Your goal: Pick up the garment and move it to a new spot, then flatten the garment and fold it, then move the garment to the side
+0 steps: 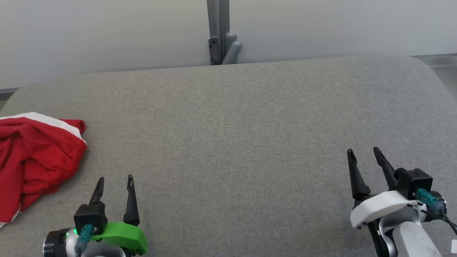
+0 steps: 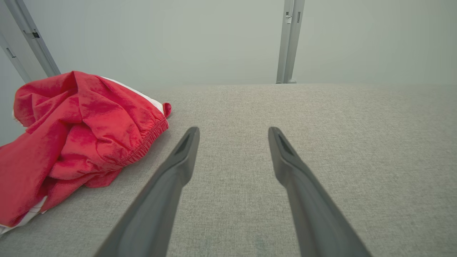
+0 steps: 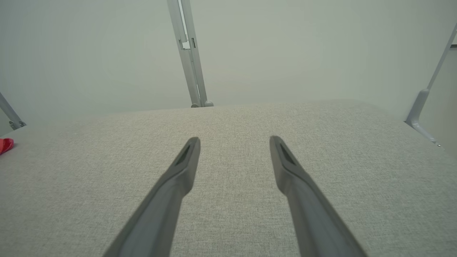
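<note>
At nine o'clock in the head view, the garment point(image 1: 35, 157) is bright red with a white band. The table cover point(image 1: 232, 135) is plain heathered grey. The left gripper point(image 1: 115, 178) is black on a green mount; the right gripper point(image 1: 362, 149), black on white. At twelve o'clock the post point(image 1: 218, 28) is grey.

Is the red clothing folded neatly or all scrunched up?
Scrunched up. The red garment lies in a crumpled heap on the grey surface, full of wrinkles, its elastic edge bunched; no neat fold shows.
</note>
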